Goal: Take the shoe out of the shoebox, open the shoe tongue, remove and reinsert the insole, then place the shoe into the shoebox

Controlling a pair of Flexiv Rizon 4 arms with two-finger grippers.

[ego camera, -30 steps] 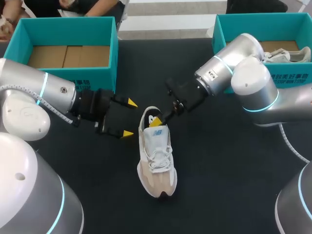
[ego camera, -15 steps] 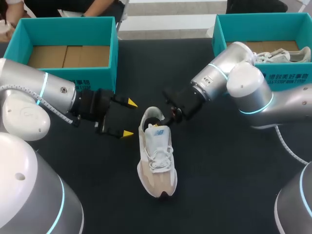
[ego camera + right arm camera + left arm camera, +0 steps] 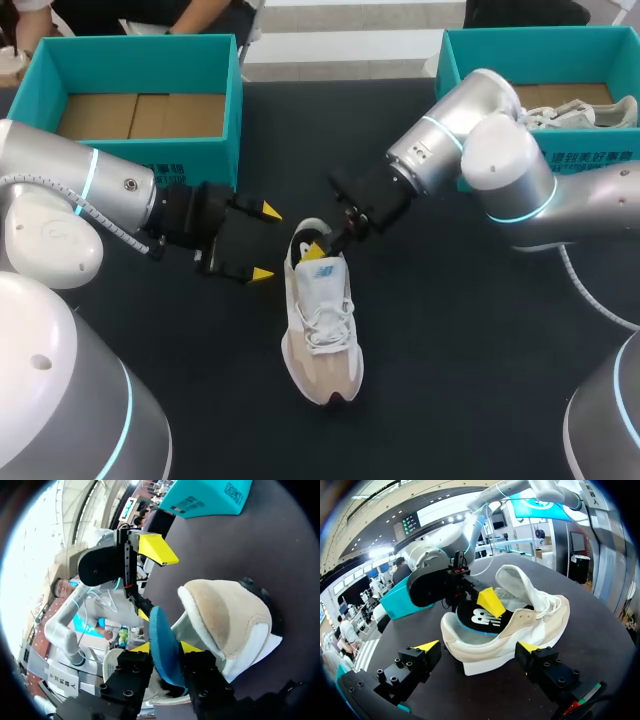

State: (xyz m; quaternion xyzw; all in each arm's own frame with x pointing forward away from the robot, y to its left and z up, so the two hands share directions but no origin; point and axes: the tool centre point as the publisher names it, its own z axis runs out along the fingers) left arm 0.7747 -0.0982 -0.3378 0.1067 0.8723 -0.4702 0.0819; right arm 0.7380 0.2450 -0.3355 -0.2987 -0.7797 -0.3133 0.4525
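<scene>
Right jaws release insole (image 3: 162,650) at shoe (image 3: 322,330) heel; left jaws apart beside; 2 shoeboxes (image 3: 140,48) (image 3: 520,40) behind.

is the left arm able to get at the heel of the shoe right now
Probably yes. The left tool is open right beside the heel of the shoe, with only bare table between. The right tool is letting go of the insole at the shoe's opening, not on that side.

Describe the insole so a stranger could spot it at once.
On the dark table lies a white and beige shoe. At its heel opening, the right pincer is letting go of the insole: flat, black on top, blue beneath.
</scene>
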